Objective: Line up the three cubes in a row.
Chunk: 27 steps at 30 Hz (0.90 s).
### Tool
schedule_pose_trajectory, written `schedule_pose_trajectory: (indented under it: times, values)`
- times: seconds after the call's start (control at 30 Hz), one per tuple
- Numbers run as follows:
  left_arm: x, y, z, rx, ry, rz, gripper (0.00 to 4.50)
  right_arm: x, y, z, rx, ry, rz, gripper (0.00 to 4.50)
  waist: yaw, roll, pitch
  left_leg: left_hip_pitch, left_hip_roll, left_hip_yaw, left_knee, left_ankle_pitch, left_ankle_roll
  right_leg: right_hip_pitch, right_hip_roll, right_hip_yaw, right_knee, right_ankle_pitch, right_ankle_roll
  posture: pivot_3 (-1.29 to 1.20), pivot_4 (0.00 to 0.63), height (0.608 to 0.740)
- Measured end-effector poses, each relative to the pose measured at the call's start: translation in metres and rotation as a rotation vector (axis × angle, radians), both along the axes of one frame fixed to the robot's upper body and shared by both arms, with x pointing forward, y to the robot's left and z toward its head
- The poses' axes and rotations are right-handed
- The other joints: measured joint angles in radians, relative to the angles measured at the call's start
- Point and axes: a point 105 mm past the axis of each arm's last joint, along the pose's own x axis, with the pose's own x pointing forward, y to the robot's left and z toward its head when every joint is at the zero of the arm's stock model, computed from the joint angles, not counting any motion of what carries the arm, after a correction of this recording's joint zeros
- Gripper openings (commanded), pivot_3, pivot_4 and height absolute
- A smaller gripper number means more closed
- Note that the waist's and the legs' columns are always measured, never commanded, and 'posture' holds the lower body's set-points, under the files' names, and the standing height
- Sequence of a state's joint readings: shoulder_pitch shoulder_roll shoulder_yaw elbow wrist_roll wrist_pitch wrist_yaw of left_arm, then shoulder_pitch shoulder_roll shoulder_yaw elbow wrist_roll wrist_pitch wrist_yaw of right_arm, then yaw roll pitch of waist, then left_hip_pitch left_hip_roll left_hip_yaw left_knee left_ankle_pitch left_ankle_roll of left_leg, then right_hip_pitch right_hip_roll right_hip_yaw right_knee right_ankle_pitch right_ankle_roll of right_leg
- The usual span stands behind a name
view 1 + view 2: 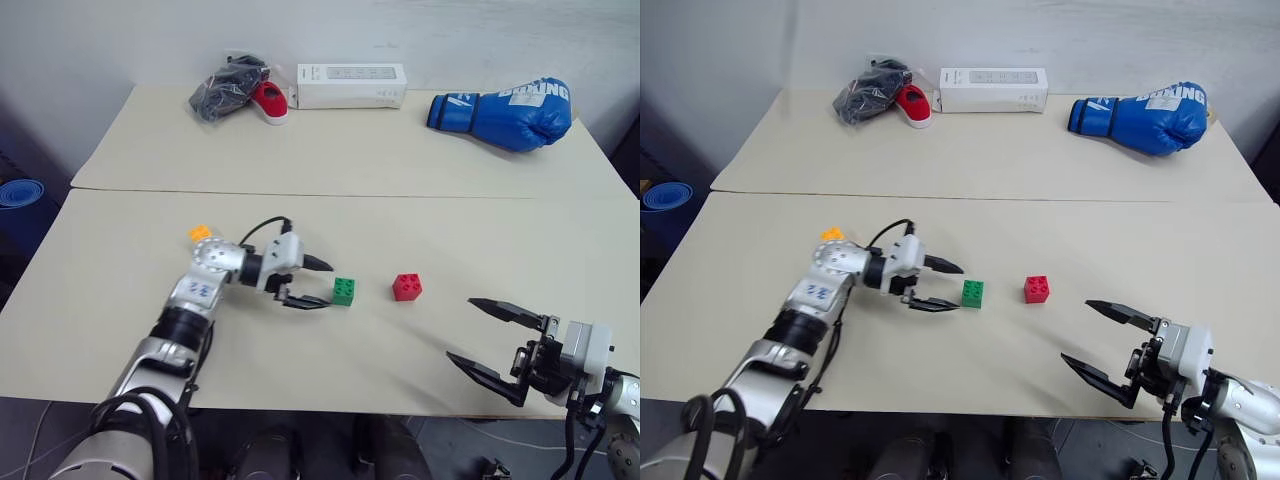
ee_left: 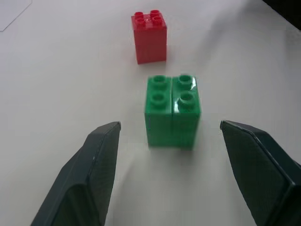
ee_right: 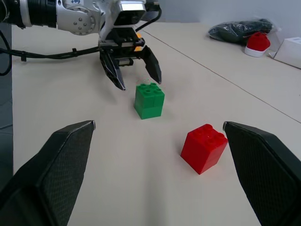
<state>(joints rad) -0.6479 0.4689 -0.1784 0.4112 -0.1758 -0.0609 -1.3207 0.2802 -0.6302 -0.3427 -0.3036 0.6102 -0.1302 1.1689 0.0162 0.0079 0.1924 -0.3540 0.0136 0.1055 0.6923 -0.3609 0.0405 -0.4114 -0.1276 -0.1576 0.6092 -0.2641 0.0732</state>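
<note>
The green cube (image 1: 343, 291) stands on the near table, with the red cube (image 1: 407, 287) a short way to its right. The orange-yellow cube (image 1: 200, 233) lies further left, partly behind my left arm. My left gripper (image 1: 322, 283) is open just left of the green cube, its fingers (image 2: 99, 165) apart and not touching the block (image 2: 173, 110). My right gripper (image 1: 488, 335) hangs open near the table's front right edge, well short of the red cube (image 3: 203, 147).
On the far table lie a blue boxing glove (image 1: 505, 112), a white box (image 1: 351, 86) and a red shoe (image 1: 269, 100) beside a dark bundle (image 1: 225, 88). A seam (image 1: 400, 194) runs between the two tables.
</note>
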Motion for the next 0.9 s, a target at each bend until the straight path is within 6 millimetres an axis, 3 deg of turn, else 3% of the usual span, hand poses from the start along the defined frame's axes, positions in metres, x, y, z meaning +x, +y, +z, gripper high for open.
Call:
schedule_pose_trajectory:
  times: [0.1, 0.27, 0.37, 0.4, 0.6, 0.73, 0.9]
  values:
    - [-0.021, 0.039, 0.001, -0.015, 0.014, 0.089, 3.57, 0.003, 0.001, -0.002, 0.005, 0.007, 0.014, 4.5, -0.008, 0.0, 0.0, 0.0, 0.0, -0.002, 0.0, 0.0, 0.0, 0.0, -0.001, 0.0, -0.001, 0.0, 0.0, 0.0, 0.15, 0.74]
    - [-0.046, 0.097, 0.013, -0.175, -0.025, 0.424, 3.57, 0.013, 0.012, 0.005, 0.055, -0.061, 0.045, 4.5, -0.006, 0.001, 0.0, 0.001, 0.0, -0.004, 0.0, -0.001, -0.001, 0.002, -0.003, 0.0, -0.005, 0.0, -0.001, 0.0, 0.15, 0.74]
    - [-0.057, 0.138, 0.006, -0.256, -0.005, 0.673, 4.03, 0.016, 0.017, 0.007, 0.084, -0.089, 0.045, 4.5, -0.004, 0.001, 0.0, 0.001, 0.0, -0.004, 0.0, -0.002, -0.001, 0.002, -0.003, -0.001, -0.004, -0.001, -0.001, 0.0, 0.15, 0.74]
    - [-0.065, 0.157, 0.0, -0.282, 0.009, 0.787, 4.4, 0.018, 0.02, 0.006, 0.095, -0.091, 0.048, 4.5, -0.001, 0.001, 0.0, 0.001, 0.0, -0.004, 0.0, -0.002, -0.001, 0.002, -0.003, -0.001, -0.004, -0.001, -0.001, 0.0, 0.15, 0.74]
    - [-0.104, 0.238, -0.025, -0.328, 0.035, 1.2, 4.46, 0.019, 0.037, 0.005, 0.138, -0.104, 0.094, 4.5, 0.01, 0.0, 0.0, 0.001, 0.0, -0.004, 0.0, -0.005, 0.0, 0.001, -0.004, -0.001, -0.005, -0.001, -0.001, 0.0, 0.15, 0.74]
    - [-0.11, 0.25, -0.022, -0.382, 0.037, 1.265, 4.46, 0.018, 0.042, 0.003, 0.129, -0.115, 0.103, 4.5, 0.015, -0.001, -0.001, 0.001, 0.0, -0.003, 0.0, -0.006, 0.0, 0.002, -0.005, 0.0, -0.005, -0.001, -0.001, 0.0, 0.15, 0.74]
    - [-0.074, 0.22, -0.007, -0.426, 0.048, 1.119, 4.46, 0.019, 0.04, 0.0, 0.126, -0.12, 0.094, 4.5, 0.013, -0.002, -0.001, 0.001, 0.0, -0.003, 0.0, -0.005, -0.001, 0.001, -0.004, -0.001, -0.004, -0.001, -0.001, 0.0, 0.15, 0.74]
